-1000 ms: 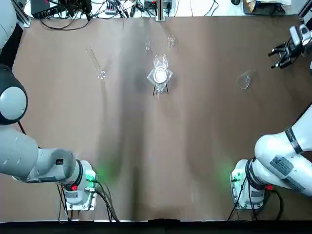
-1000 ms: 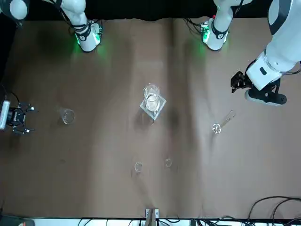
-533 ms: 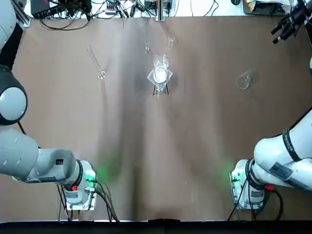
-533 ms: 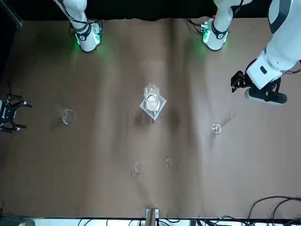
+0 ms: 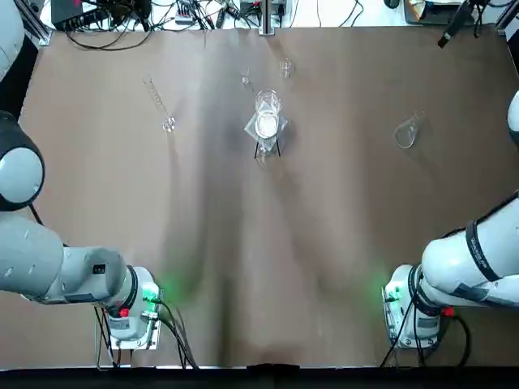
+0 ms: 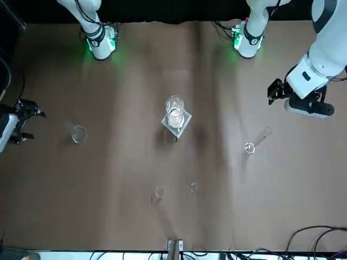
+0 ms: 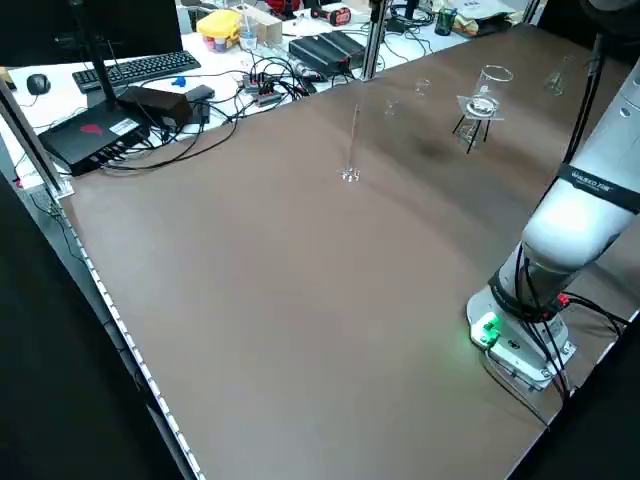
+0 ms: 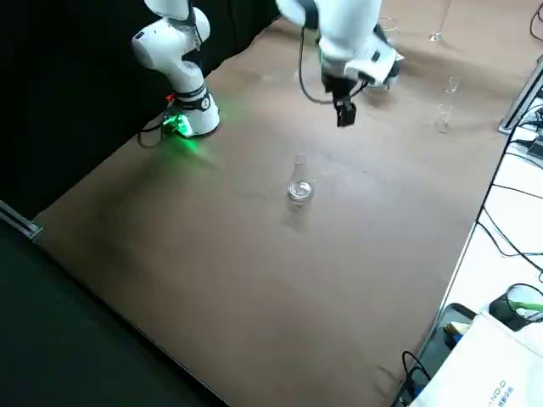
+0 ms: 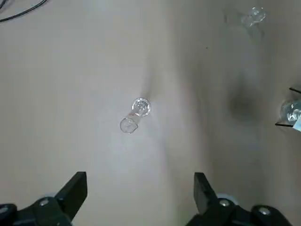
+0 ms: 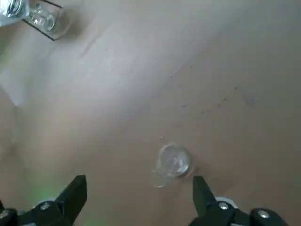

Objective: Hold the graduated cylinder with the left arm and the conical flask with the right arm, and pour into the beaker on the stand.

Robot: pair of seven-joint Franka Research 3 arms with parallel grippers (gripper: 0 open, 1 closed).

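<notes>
Plainly, each vessel is seen standing on its own arm's side of the table [image 5: 243, 267], and that pairing is what any pick-up would turn on. The graduated cylinder [image 5: 159, 104] stands upright on the robot's left half, its long axis vertical (so in the overhead picture it is seen leaning only by perspective), and the left gripper [image 9: 140, 197] is held high above it with fingers spread wide and nothing between them; in the left wrist view the cylinder's mouth and base are seen nearly end-on, a little off the line midway between the fingers. The conical flask [image 5: 406, 132] stands upright on the right half, and the right gripper [image 10: 139, 197], likewise spread and empty, is held above it near the table's right edge, with the flask seen closer to one finger than the other. Between the two, the beaker [image 5: 268, 105] is seen on its stand [image 5: 267, 139] at mid-table, well apart from both vessels. Two small glass pieces [image 5: 285, 66] lie beyond it.
</notes>
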